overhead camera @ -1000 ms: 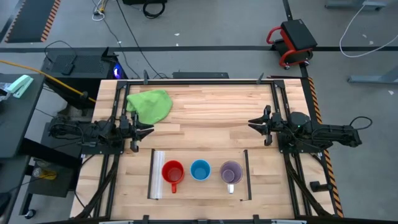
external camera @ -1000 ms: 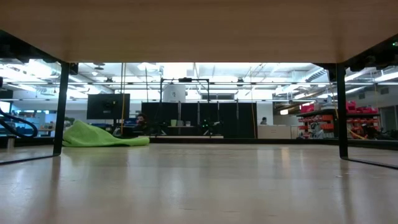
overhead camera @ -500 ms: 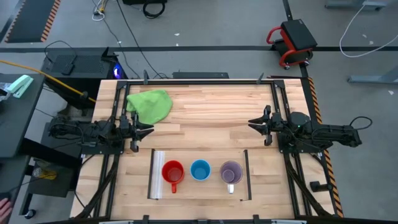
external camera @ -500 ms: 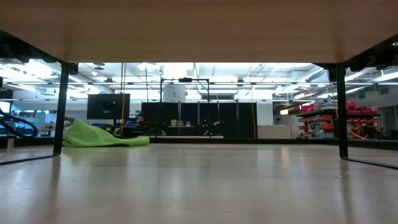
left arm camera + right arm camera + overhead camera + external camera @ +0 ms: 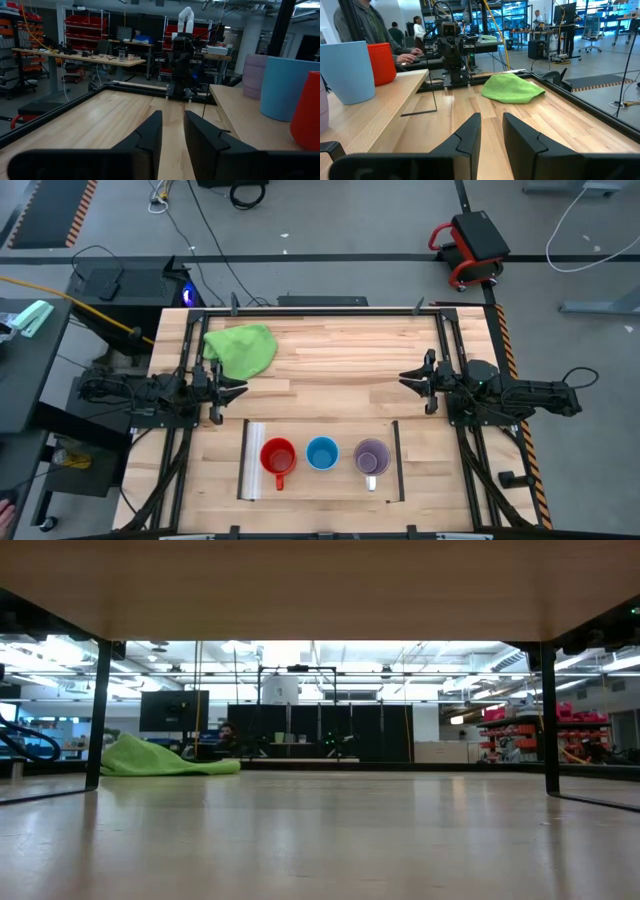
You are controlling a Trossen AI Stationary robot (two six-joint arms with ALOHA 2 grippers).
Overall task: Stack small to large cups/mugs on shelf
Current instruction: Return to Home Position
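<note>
On the shelf [image 5: 320,480] by the table's edge, a red mug [image 5: 277,457], blue cup [image 5: 321,452] and purple mug [image 5: 371,456] stand in a row. Both arms are held raised at opposite sides, left gripper [image 5: 242,387] and right gripper [image 5: 403,378] facing inward, fingers narrowly apart, empty.

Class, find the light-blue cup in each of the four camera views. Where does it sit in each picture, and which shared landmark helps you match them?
High view: the blue cup is at lower centre, the middle of three on the shelf.
Low view: not in it.
Left wrist view: at the right, beside the red mug.
Right wrist view: at the left edge, in front of the red mug.
Shared landmark: the red mug, next to it in all three.
</note>
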